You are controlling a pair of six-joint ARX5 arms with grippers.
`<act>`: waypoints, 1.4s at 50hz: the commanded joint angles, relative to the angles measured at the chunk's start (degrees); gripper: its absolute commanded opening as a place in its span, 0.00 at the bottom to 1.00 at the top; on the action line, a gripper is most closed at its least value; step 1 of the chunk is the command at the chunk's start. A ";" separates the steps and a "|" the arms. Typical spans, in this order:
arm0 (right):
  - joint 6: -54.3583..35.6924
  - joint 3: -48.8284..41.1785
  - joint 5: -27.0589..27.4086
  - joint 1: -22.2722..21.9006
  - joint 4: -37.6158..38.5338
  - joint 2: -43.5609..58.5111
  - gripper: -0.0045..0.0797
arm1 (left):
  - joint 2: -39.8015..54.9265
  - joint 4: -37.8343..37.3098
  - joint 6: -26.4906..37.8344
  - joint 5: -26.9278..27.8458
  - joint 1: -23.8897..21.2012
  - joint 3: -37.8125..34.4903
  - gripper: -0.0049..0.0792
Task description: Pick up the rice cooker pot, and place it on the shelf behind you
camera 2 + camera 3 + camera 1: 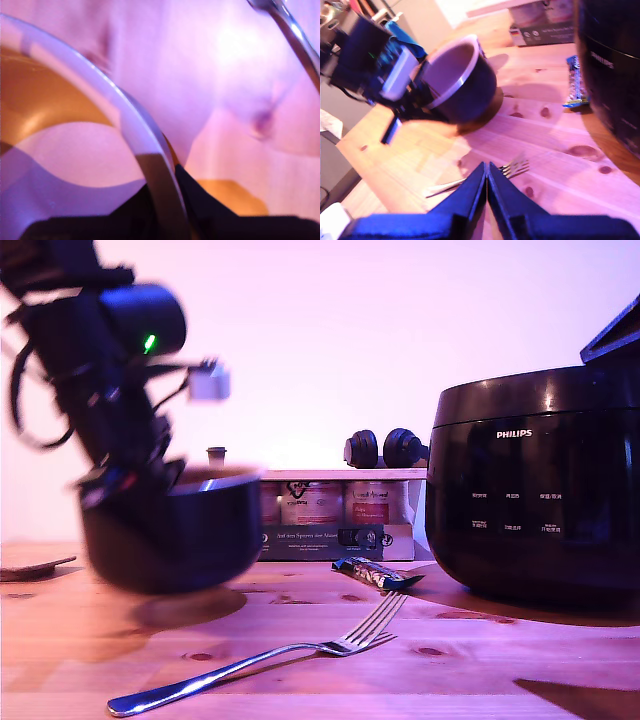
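While my first end effector (167, 210) clamps the pot (170, 530) by its silvery rim, one finger inside and one outside, the pot hangs blurred and tilted just above the table (480, 660), with its shadow beneath it, at the exterior view's left. My second end effector (486, 185) holds nothing, its fingers pressed tip to tip above the fork (270, 655), which lies on the table between the pot and the cooker (530, 490). Behind the pot, the shelf (340, 474) rests on jars (312, 502). A snack wrapper (375, 573) lies near the cooker.
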 commanded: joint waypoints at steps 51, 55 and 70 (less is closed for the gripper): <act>-0.33 0.37 0.11 2.69 1.81 1.49 0.04 | 5.62 -4.79 2.10 2.58 2.14 36.30 0.03; -0.33 0.37 0.15 3.19 1.81 1.49 0.04 | 7.74 -4.76 1.20 3.63 2.21 39.82 0.03; -0.35 0.37 0.15 3.54 1.81 1.51 0.04 | 18.88 -4.74 -3.54 6.21 3.21 55.01 0.03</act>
